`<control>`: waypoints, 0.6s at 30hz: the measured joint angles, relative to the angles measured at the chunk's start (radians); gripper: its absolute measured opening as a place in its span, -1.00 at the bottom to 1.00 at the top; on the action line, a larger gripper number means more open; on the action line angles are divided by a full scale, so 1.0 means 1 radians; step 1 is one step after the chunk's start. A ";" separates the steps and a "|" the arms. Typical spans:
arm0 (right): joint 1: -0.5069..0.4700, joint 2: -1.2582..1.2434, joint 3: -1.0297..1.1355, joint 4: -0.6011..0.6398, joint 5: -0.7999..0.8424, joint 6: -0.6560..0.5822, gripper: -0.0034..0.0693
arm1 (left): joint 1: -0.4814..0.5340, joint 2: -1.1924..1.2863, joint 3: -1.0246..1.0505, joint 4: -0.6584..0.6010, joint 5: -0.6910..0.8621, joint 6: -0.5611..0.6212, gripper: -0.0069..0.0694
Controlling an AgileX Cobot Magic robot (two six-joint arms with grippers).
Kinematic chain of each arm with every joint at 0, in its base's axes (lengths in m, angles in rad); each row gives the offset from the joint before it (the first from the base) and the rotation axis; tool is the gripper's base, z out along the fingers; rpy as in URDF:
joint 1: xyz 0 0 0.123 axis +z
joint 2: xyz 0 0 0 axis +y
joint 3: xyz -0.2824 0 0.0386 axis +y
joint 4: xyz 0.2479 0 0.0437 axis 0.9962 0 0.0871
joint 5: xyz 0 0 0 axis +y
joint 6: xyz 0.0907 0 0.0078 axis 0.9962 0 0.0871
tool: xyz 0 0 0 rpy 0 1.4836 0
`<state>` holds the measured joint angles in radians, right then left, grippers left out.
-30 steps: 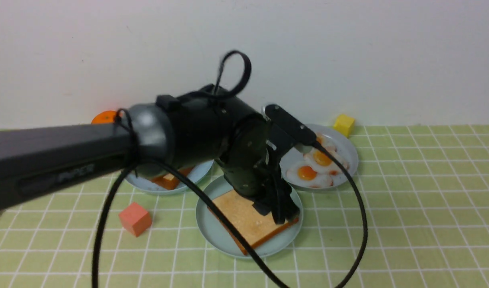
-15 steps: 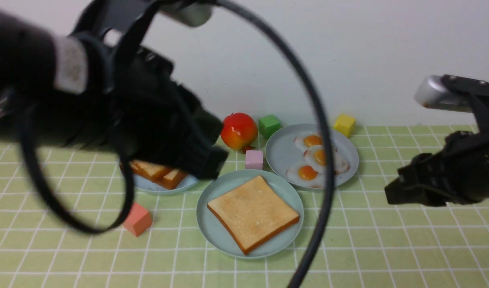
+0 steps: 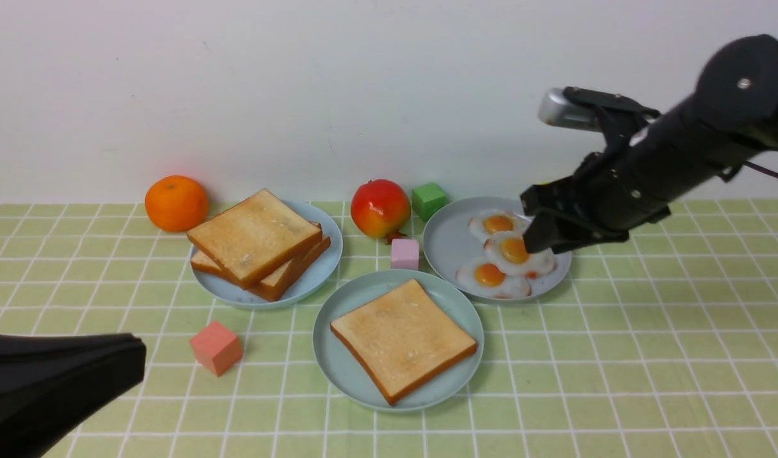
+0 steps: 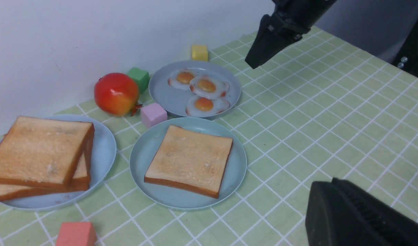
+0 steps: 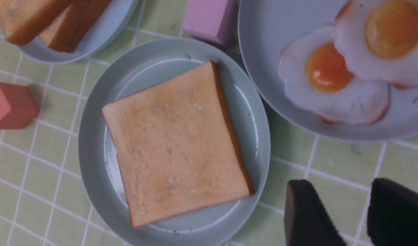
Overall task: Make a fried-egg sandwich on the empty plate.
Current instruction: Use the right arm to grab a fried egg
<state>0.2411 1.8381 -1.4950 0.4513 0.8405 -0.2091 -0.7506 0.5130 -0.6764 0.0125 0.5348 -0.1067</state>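
Observation:
The mint-teal plate (image 3: 328, 366) sits at the centre front and holds one toast slice (image 3: 401, 337), with no egg on it. Three fried eggs (image 3: 514, 251) lie overlapping on the greyer blue plate (image 3: 446, 245) behind it to the right. My right gripper (image 3: 534, 222) is open and empty, hovering above the eggs' right side. In the right wrist view the right gripper (image 5: 342, 184) shows bare cloth between its fingers, near the nearest egg (image 5: 328, 78) and the toast (image 5: 174, 143). My left gripper (image 3: 137, 359) is high at the front left, shut and empty.
A light-blue plate (image 3: 322, 270) at the left holds stacked toast slices (image 3: 255, 236). An orange (image 3: 176, 202), a red fruit (image 3: 380, 207), a green cube (image 3: 428, 200), a pink cube (image 3: 404, 253) and a salmon cube (image 3: 216, 347) stand around the plates. A yellow cube (image 4: 199, 52) is behind the egg plate.
My left arm has lifted off the toast on the mint-teal plate and pulled back to the front left. My right arm has swung in from the right to above the eggs.

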 joint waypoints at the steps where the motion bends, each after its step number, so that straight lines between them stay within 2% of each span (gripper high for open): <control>1: 0.002 0.019 -0.022 -0.007 0.009 0.002 -0.05 | 0.000 0.000 0.000 0.000 0.000 -0.008 -0.85; 7: 0.051 0.177 -0.209 -0.172 0.071 0.142 0.18 | 0.000 0.000 0.002 0.000 0.000 -0.031 -0.85; 11: 0.123 0.289 -0.351 -0.451 0.115 0.336 0.34 | 0.000 -0.001 0.002 0.000 0.000 -0.031 -0.85; 12: 0.129 0.292 -0.357 -0.458 0.116 0.343 0.35 | 0.000 -0.001 0.002 0.000 0.000 -0.031 -0.85; 13: 0.151 0.325 -0.401 -0.529 0.118 0.397 0.41 | 0.000 -0.001 0.002 0.000 0.000 -0.031 -0.85; 18: 0.190 0.403 -0.492 -0.590 0.119 0.437 0.53 | 0.000 -0.001 0.002 -0.001 0.000 -0.031 -0.85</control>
<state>0.4310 2.2412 -1.9873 -0.1390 0.9591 0.2283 -0.7506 0.5118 -0.6744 0.0116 0.5348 -0.1381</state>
